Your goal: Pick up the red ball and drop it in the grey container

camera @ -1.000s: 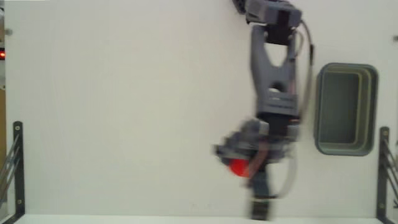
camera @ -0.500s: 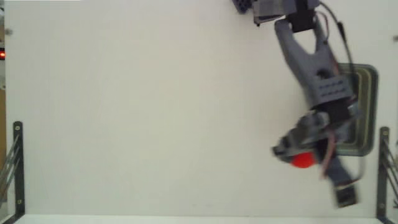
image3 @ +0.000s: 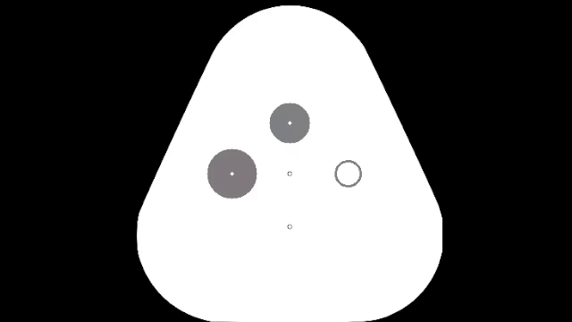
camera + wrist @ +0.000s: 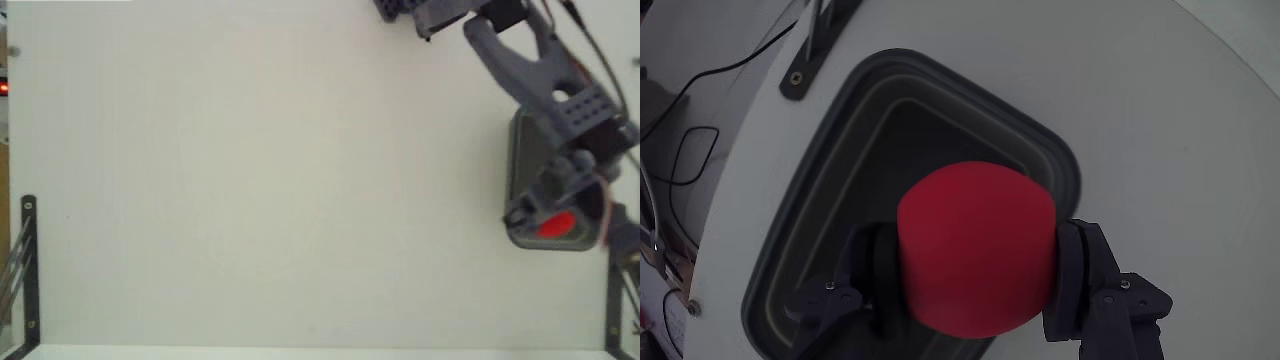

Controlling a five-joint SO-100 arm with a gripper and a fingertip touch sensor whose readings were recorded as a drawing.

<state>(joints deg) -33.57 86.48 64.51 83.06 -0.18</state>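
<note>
Nearest the wrist camera, the gripper is clenching the red ball, one dark finger pressing each flank at about the widest line. The ball is showing a plain, matte, evenly rounded surface with no seam or gloss; it is judged to be light, and the dull finish is likely giving the fingers fair friction. No flattening is showing where the fingers meet it, so it is probably firm, though the contact patches themselves are hidden. A hold across the full width, as here, appears the sound one, since a sphere gripped off-centre would tend to squirt out.

Directly beyond the ball, the grey container is presenting a thick rolled rim, rounded corners and a deep, dark hollow of smooth moulded plastic. The ball is hanging over that hollow, not touching rim or floor as far as the view allows.

In the fixed view, the red ball is lying within the outline of the grey container, beneath the grey arm. The pale table is looking flat and matte.
</note>
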